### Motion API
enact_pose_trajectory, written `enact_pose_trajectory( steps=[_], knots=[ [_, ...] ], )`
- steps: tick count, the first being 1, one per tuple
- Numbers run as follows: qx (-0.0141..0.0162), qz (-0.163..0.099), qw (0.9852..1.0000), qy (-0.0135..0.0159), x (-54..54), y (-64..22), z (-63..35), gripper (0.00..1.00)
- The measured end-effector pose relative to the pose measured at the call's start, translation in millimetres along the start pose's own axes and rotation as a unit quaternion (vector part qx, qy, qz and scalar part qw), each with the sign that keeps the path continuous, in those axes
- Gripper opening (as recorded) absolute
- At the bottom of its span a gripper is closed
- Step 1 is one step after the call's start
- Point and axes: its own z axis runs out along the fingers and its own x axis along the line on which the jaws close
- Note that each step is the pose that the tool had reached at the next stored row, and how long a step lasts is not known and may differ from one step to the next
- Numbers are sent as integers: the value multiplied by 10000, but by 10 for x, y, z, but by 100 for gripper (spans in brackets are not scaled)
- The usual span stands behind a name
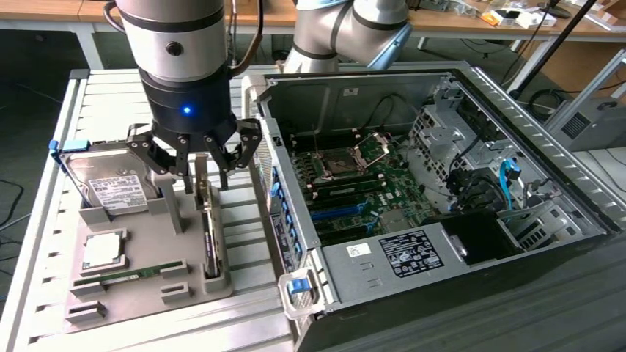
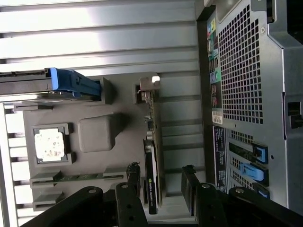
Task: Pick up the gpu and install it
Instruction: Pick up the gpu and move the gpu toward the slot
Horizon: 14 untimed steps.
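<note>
Gripper is partly open, straddling the graphics card standing edgewise in its tray; card looks slightly off-centre, maybe; centre up, then squeeze the flat faces.

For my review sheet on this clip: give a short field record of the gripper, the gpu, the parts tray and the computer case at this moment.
gripper: open, lowered over the card with one finger on either side, not closed on it
gpu: thin dark rectangular expansion card, standing on edge in the grey plastic holder tray
other tray parts: silver hard drive with white label, square silver processor chip, narrow green memory stick
black metal computer case: open, on the exterior view's right of the tray
progress: gpu not yet lifted
</note>
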Motion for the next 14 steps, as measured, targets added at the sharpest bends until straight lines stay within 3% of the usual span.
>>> enact_pose_trajectory(
  steps=[14],
  knots=[
    [0, 0, 10000, 0, 2, -2, 79, 48]
  ],
)
